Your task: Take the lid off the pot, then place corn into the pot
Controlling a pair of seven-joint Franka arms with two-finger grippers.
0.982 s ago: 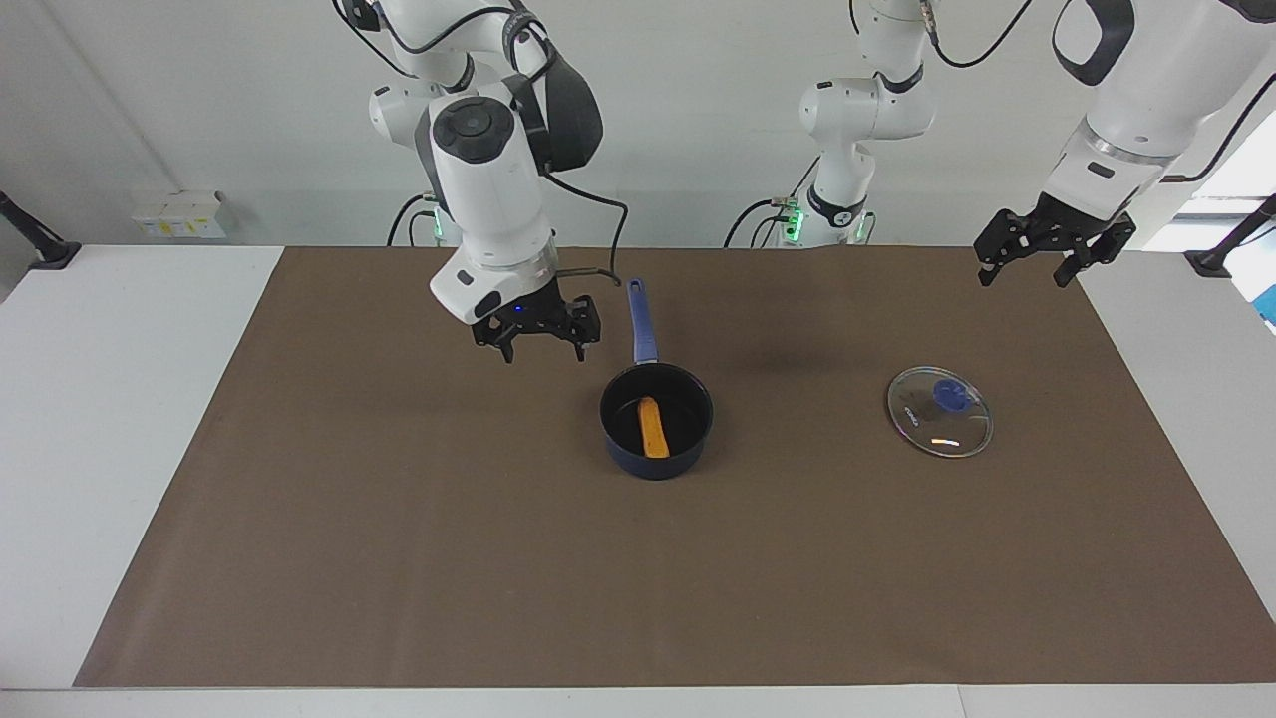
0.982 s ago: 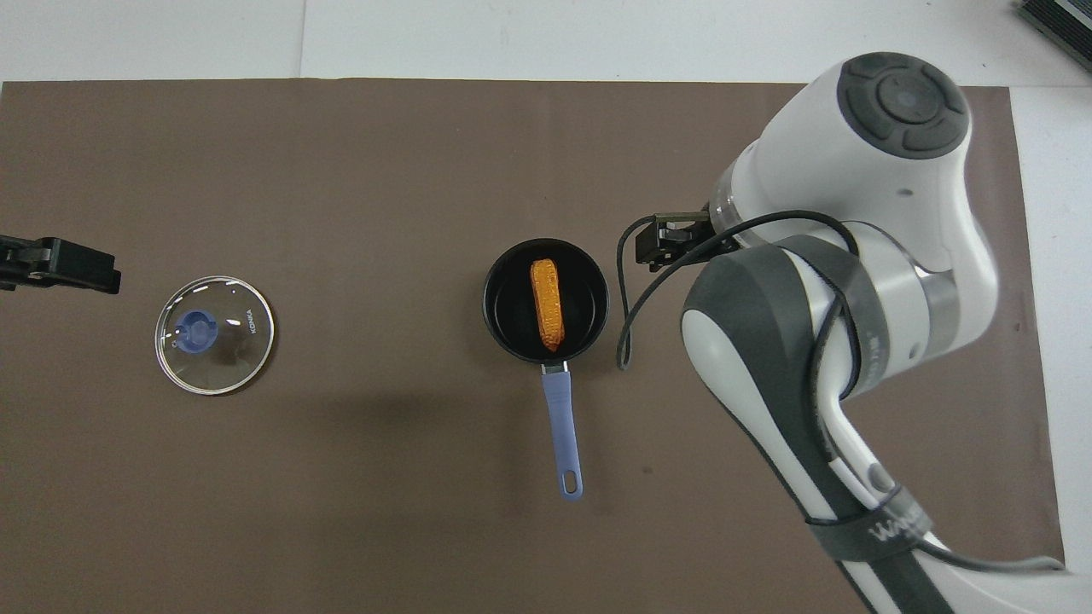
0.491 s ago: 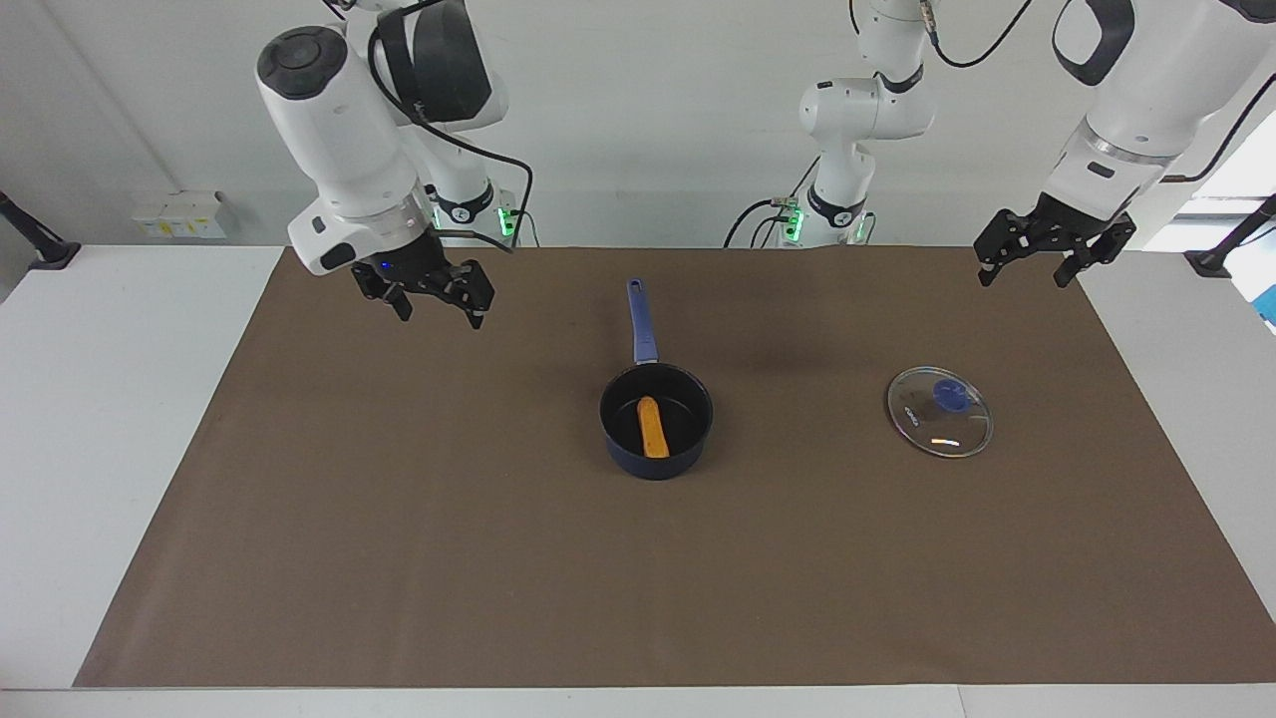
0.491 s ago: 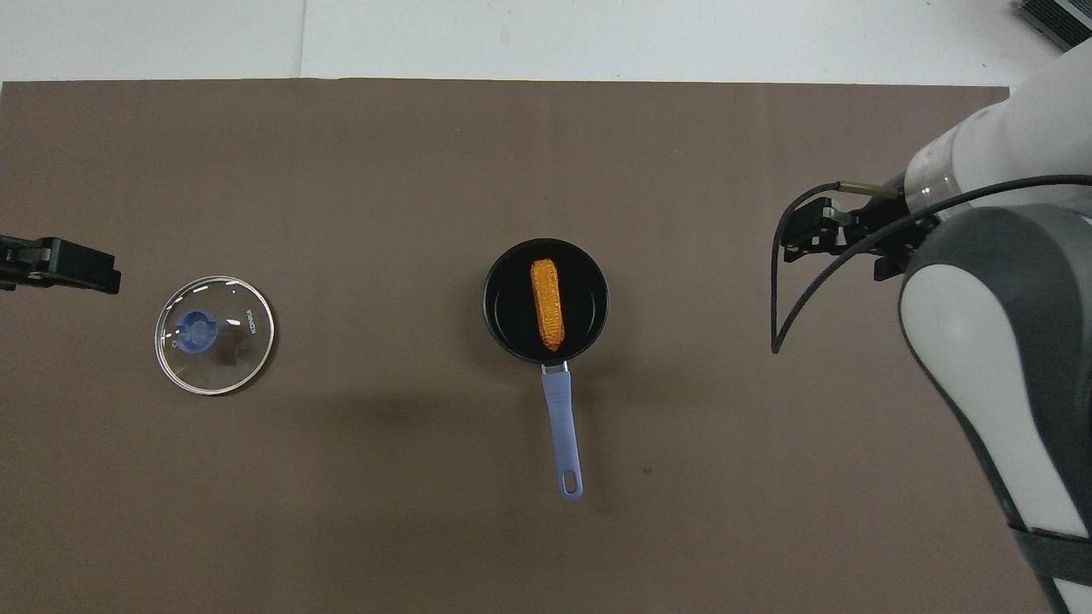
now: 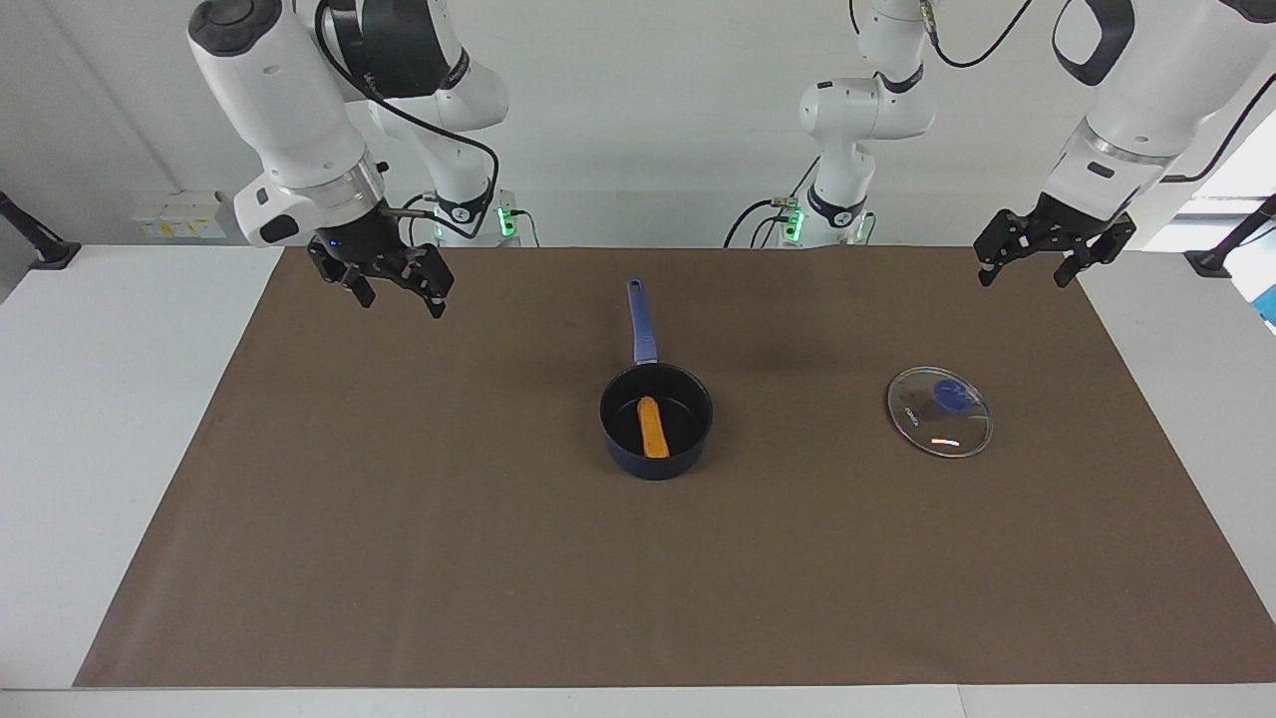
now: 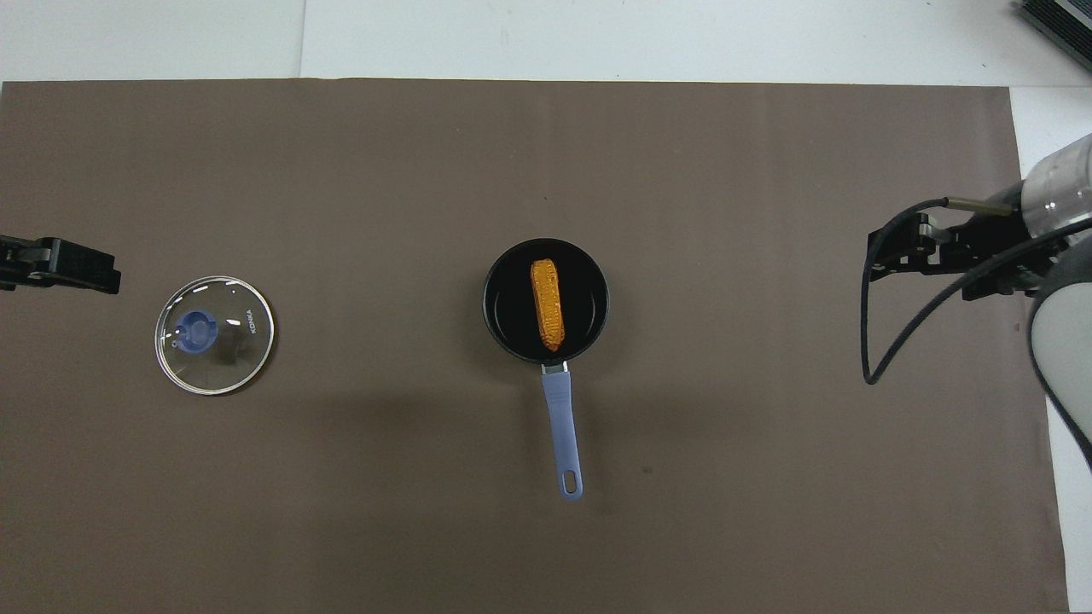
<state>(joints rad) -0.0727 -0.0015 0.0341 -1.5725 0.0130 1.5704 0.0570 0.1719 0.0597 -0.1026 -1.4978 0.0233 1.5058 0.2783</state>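
Observation:
The dark blue pot [image 5: 658,467] stands in the middle of the brown mat, its handle [image 5: 642,319] pointing toward the robots. The corn [image 5: 653,427] lies inside it, also seen in the overhead view [image 6: 548,304] against the pot's black inside [image 6: 510,298]. The glass lid [image 5: 939,411] with its blue knob lies flat on the mat toward the left arm's end, as the overhead view [image 6: 214,334] shows. My right gripper [image 5: 401,299] is open and empty, raised over the mat toward the right arm's end. My left gripper [image 5: 1023,277] is open and empty, raised over the mat's edge beside the lid.
The brown mat [image 5: 399,519] covers most of the white table [image 5: 110,419]. A small white box [image 5: 179,214] sits by the wall at the right arm's end. A black cable [image 6: 870,341] loops from the right wrist.
My right gripper has pulled away from beside the pot, rising and moving toward the right arm's end of the table. The left arm, pot, corn and lid have not moved.

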